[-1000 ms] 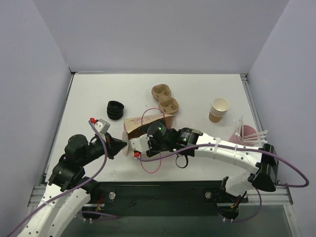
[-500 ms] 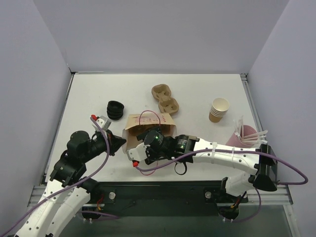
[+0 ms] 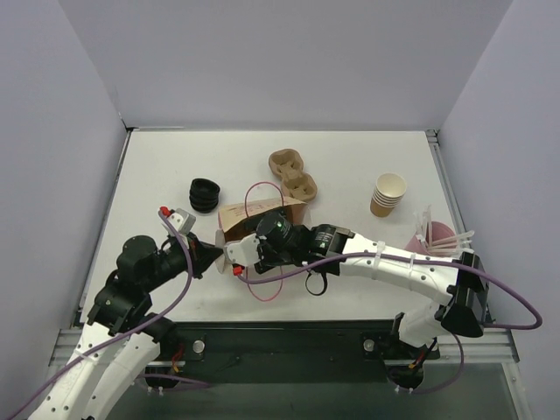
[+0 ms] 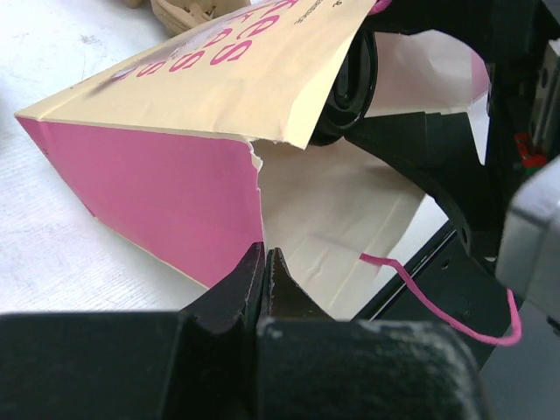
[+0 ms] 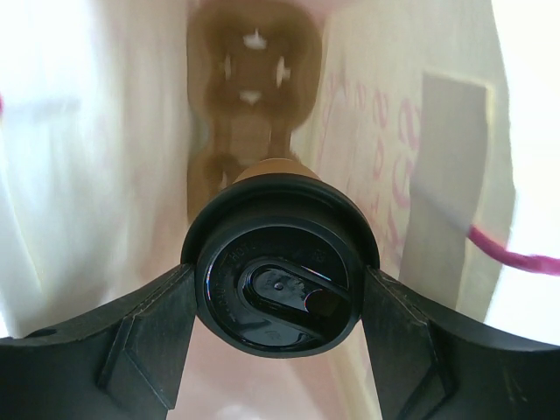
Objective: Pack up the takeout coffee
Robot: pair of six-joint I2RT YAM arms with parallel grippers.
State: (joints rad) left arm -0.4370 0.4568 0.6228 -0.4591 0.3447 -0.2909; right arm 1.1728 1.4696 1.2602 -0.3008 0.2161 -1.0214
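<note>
The takeout coffee (image 5: 278, 289), a kraft cup with a black lid, is gripped at the lid rim between my right gripper's (image 5: 280, 296) fingers (image 5: 149, 337), inside the mouth of a paper bag (image 3: 254, 214) standing upright. In the top view the right gripper (image 3: 262, 234) reaches into the bag and the cup is hidden. My left gripper (image 4: 264, 262) is shut on the torn edge of the bag (image 4: 157, 201) at its mouth and holds it open; it also shows in the top view (image 3: 214, 255).
A brown cup carrier (image 3: 293, 175) lies just behind the bag and another shows beyond the cup (image 5: 249, 79), inside the bag. A stack of black lids (image 3: 204, 194) is at left, a stack of tan cups (image 3: 388, 194) and a pink holder of stirrers (image 3: 437, 236) at right. The bag's pink handle loop (image 3: 262, 289) lies near.
The right gripper with the cup moved slightly toward the near edge, then back. The bag's top flap shifted. The left gripper kept its hold.
</note>
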